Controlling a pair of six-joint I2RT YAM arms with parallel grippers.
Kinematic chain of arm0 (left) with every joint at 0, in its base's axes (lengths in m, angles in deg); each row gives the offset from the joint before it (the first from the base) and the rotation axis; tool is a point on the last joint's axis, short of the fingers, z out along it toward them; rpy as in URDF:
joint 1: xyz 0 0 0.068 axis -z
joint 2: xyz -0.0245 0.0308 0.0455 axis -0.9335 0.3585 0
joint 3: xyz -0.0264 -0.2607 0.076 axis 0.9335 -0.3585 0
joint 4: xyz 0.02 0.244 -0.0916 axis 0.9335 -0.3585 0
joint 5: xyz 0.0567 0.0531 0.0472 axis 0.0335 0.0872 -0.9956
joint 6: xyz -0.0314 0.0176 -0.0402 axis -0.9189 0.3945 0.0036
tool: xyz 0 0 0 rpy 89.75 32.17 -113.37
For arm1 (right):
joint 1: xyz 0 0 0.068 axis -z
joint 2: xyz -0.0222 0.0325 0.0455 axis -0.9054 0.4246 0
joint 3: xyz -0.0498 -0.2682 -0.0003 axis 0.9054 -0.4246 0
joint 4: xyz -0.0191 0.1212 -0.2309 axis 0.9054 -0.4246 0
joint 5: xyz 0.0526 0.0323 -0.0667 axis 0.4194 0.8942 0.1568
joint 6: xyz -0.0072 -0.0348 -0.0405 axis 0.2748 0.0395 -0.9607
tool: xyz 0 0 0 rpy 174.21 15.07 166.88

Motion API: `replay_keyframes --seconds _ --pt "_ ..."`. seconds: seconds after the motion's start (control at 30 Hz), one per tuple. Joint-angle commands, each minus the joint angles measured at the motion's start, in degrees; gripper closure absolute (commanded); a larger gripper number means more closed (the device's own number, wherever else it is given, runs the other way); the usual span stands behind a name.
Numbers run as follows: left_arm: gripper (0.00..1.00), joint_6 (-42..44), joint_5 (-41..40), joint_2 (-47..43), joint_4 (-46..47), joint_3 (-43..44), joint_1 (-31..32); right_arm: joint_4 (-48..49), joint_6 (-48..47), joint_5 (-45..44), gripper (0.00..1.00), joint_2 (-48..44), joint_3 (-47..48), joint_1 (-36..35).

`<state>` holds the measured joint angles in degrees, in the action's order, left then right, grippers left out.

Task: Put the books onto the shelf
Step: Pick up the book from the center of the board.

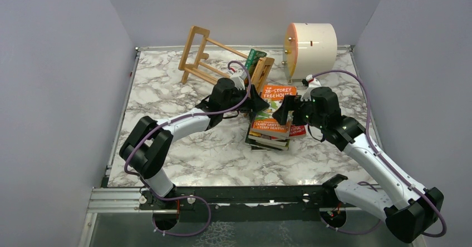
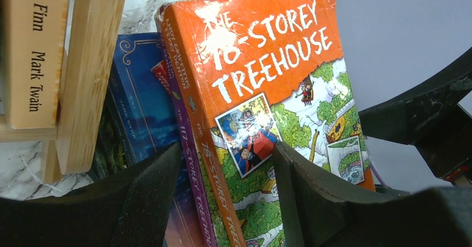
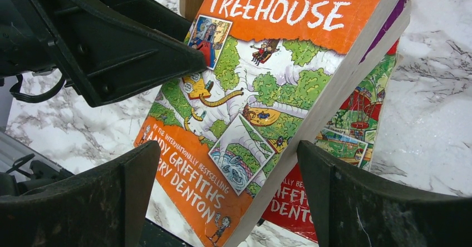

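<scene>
Though I can't tell whether the left gripper [image 2: 227,147] pinches it, the right gripper [image 3: 229,147] gaping, the orange book [image 1: 275,110] tilted atop the books [image 1: 267,141] on the desk [image 1: 222,152] looks light, stiff, slick: grip near the spine.

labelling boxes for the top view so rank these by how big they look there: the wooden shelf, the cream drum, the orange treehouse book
1. wooden shelf, widest spread
2. cream drum
3. orange treehouse book, partly covered, so its gap to the drum is unsure
</scene>
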<state>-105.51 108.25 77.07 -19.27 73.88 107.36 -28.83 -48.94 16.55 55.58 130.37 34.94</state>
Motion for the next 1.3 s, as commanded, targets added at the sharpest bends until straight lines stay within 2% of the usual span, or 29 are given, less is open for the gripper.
replay_keyframes --seconds 0.0,0.53,1.27 --pt "0.44 -0.3 4.02 1.21 -0.34 1.68 0.39 2.47 -0.23 2.4 0.09 0.35 0.94 -0.3" --pt "0.44 -1.37 11.89 2.74 2.38 3.45 1.13 6.85 -0.96 7.21 0.09 0.09 -0.86 -0.3" --pt "0.44 -7.64 16.31 1.26 12.47 0.47 1.18 11.72 -1.68 10.84 0.09 4.52 -3.25 -0.3"
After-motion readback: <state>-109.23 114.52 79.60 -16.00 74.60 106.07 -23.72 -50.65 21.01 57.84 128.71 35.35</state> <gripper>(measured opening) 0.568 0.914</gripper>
